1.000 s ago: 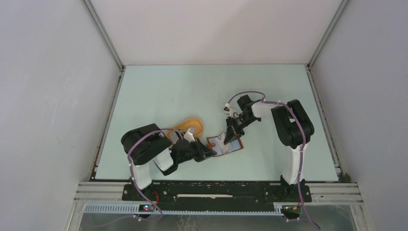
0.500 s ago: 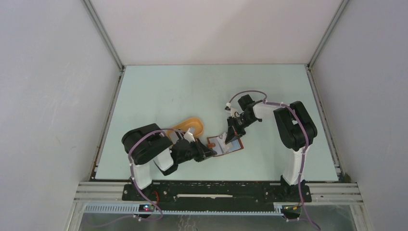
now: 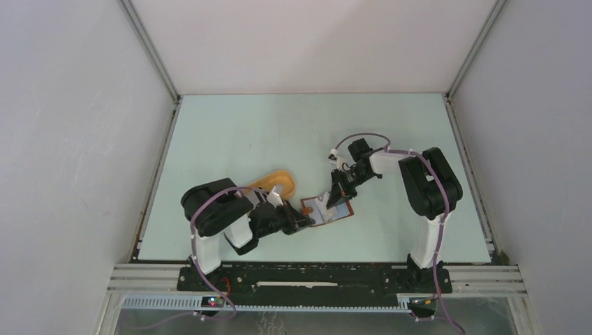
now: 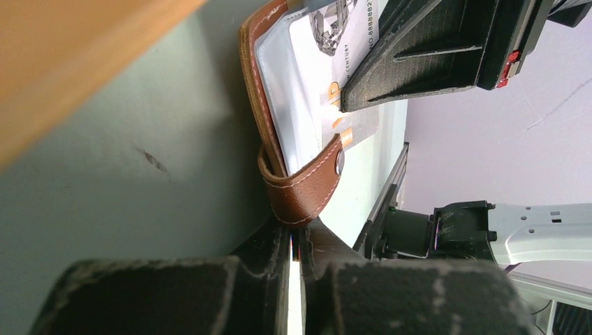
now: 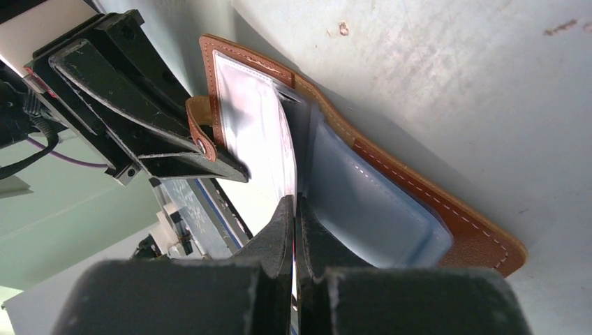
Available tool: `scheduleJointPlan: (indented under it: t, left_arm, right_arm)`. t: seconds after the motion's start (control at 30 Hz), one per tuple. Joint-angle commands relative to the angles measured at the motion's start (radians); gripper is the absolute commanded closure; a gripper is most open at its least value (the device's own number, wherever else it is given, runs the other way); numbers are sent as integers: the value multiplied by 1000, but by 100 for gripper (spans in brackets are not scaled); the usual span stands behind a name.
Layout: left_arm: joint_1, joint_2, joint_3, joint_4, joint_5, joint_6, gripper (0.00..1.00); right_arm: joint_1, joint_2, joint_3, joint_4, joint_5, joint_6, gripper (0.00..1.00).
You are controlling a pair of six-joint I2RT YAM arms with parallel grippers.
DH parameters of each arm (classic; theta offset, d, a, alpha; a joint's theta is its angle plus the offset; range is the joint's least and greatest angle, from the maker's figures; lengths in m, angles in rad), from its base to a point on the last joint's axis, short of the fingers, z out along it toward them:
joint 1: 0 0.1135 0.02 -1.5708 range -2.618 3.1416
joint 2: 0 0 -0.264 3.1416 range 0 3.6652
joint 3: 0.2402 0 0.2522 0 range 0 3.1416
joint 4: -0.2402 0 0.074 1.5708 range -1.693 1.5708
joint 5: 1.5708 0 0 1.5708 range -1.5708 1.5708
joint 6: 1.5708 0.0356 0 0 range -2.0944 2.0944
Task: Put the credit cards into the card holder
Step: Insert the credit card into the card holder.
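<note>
Card holder, brown-edged and blue-lined, is being held open. Its strap is being pinched by the low-lying left gripper, a credit card by the right gripper.

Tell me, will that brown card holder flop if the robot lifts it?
Probably floppy: the card holder lies in a wave, and its strap curls where the left gripper pinches it. Likely light too: it looks thin.

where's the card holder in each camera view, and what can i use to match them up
top external: card holder at centre, between both claws.
left wrist: card holder upper middle, above the left claw.
right wrist: card holder diagonal, upper left to lower right, above the right claw.
shared landmark: its snap strap at the left claw's tip.
</note>
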Motion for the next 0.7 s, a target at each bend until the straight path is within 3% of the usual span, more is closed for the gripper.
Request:
scheduleJointPlan:
  t: [0.0, 0.67]
  left_arm:
    - [-6, 27, -23, -46, -30, 24, 92]
    - [-5, 72, -25, 38, -43, -17, 92]
  right_arm:
    - [-39, -32, -32, 50, 53, -20, 100]
    - [8, 22, -89, 172, -41, 73, 100]
